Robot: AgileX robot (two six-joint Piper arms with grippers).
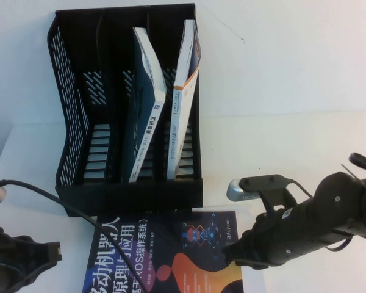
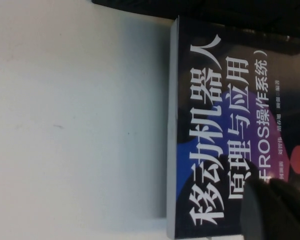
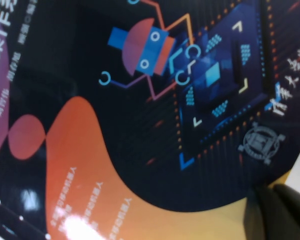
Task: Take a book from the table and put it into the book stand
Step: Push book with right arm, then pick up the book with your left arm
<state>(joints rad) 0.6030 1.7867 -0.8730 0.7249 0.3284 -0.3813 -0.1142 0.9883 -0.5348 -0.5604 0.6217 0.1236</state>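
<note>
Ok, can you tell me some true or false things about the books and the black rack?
1. The book stand holds two books. True.
2. The stand's left slot has a book in it. False: it is bare; the teal book and white-and-grey book fill the others.
3. The black book lies flat on the table. True.
4. The right gripper is over the stand. False: it is at the black book's edge; the left gripper is beside that book.

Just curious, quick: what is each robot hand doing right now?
Left tool: beside the black book, closed and empty.
Right tool: at the book's right edge, grip cannot be told.
</note>
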